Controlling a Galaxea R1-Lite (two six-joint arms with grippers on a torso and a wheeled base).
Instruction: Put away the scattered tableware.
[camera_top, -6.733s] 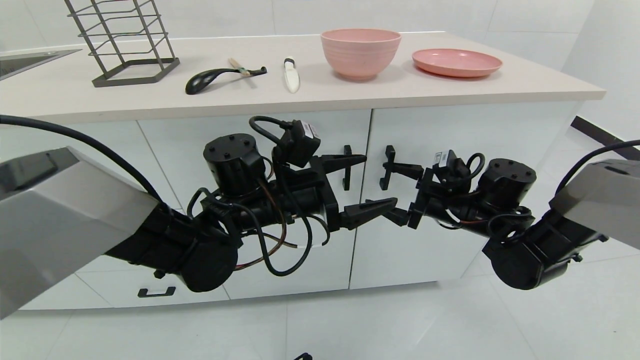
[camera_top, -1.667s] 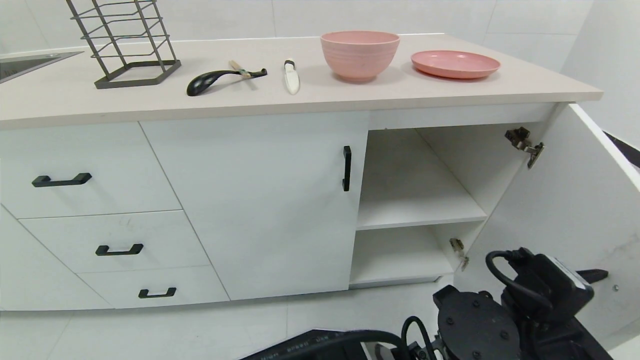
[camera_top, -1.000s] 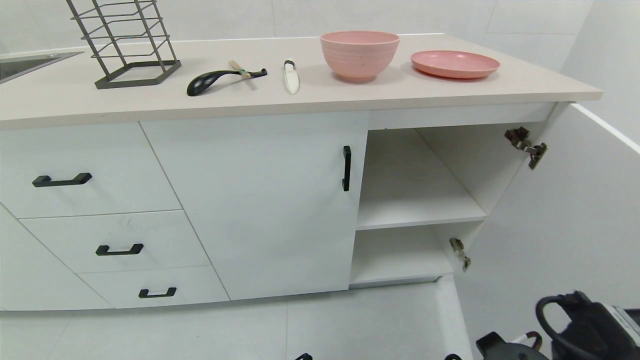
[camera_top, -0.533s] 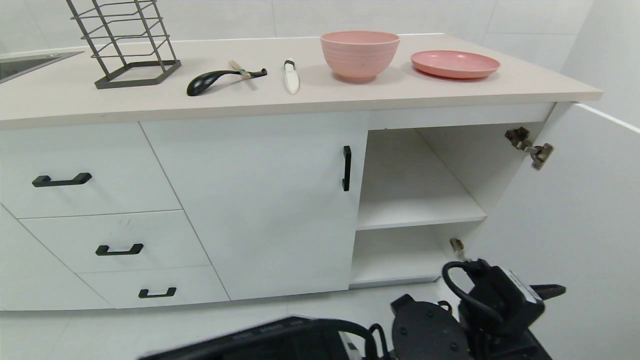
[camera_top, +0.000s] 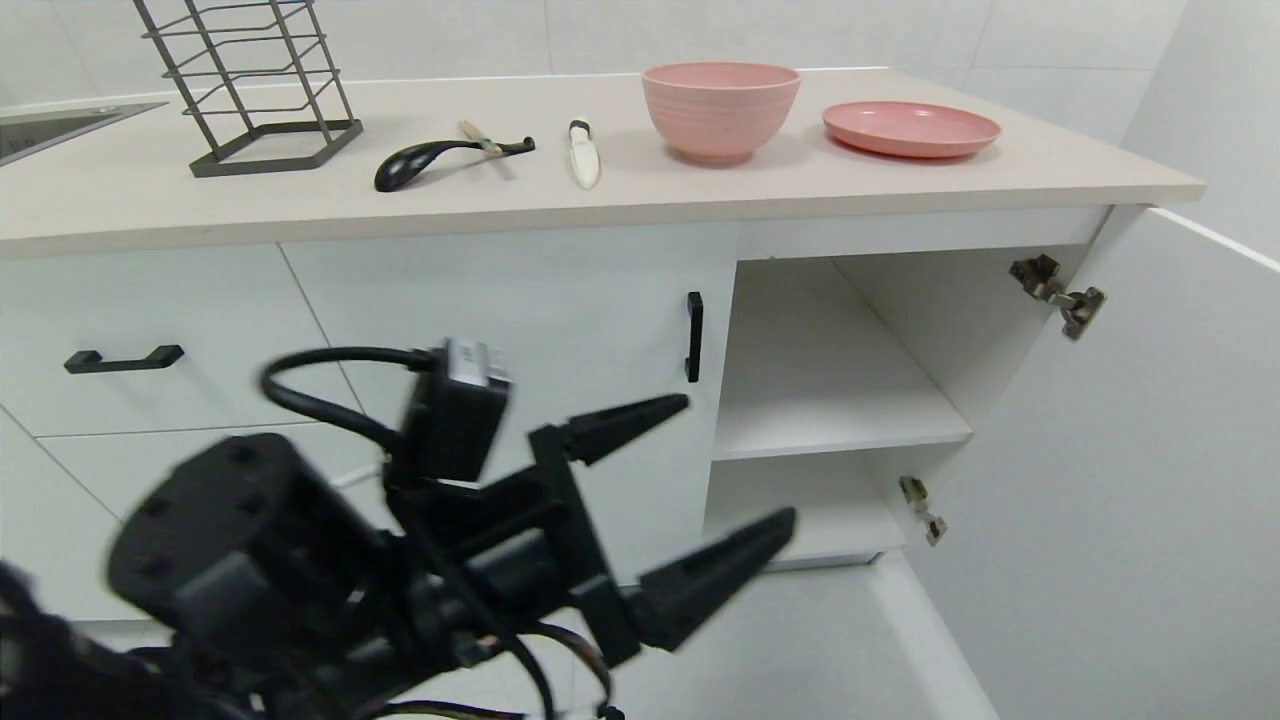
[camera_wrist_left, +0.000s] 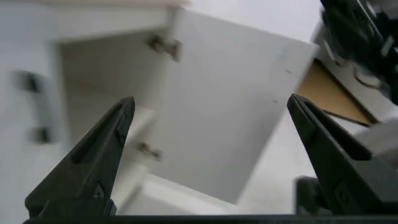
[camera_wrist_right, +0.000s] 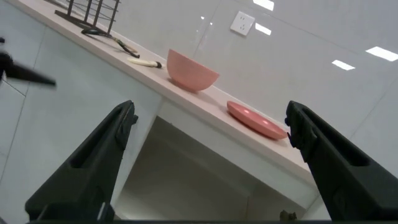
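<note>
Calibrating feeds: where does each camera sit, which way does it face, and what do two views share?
Head view: robot's head, facing forward-down at counter and open cupboard; left end effector in front.
Left wrist view: left wrist, facing the cupboard door; its open end effector frames it.
Right wrist view: right wrist, angled up at the counter; right end effector open.
Shared: head and right wrist views both show the pink bowl and pink plate.

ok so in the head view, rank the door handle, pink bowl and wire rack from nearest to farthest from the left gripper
1. Door handle, on the closed door, just above the left gripper.
2. Pink bowl, up on the counter, right of centre.
3. Wire rack, at the counter's far left.
</note>
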